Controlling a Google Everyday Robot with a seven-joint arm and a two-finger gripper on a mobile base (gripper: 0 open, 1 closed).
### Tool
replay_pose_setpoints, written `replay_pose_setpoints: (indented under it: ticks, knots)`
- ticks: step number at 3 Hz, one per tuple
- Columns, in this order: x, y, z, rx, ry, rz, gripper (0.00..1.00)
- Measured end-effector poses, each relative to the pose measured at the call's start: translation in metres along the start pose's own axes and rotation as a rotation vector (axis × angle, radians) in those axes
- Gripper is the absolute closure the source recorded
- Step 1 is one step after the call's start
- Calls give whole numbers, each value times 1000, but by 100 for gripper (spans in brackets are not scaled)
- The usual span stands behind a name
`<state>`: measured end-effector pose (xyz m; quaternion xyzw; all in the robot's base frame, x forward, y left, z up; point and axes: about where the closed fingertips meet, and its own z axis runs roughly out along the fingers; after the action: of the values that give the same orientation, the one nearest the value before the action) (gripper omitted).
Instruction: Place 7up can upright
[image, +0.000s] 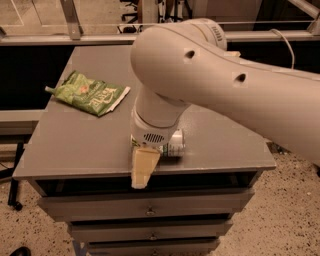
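The 7up can (173, 145) lies on its side near the front edge of the grey table (75, 145), silver with a green band, its end facing right. Most of it is hidden behind my wrist. My gripper (142, 167) hangs over the can's left end at the table's front edge. One cream fingertip (142, 170) points down past the edge. My big white arm (210, 80) comes in from the right and covers the table's middle and back right.
A green crinkled snack bag (90, 93) lies at the table's back left. Drawers (145, 210) run below the table's front edge. A shelf rail (70, 37) stands behind the table. Speckled floor (280, 210) lies to the right.
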<state>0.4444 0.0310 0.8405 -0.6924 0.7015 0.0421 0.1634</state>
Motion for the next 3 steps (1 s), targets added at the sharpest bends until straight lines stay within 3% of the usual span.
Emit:
replay_pose_setpoints:
  ticks: [1,3]
  knots:
    - [-1,-5,10,6,12,-32,39]
    - [-8,-38,-9,66,7,-81,85]
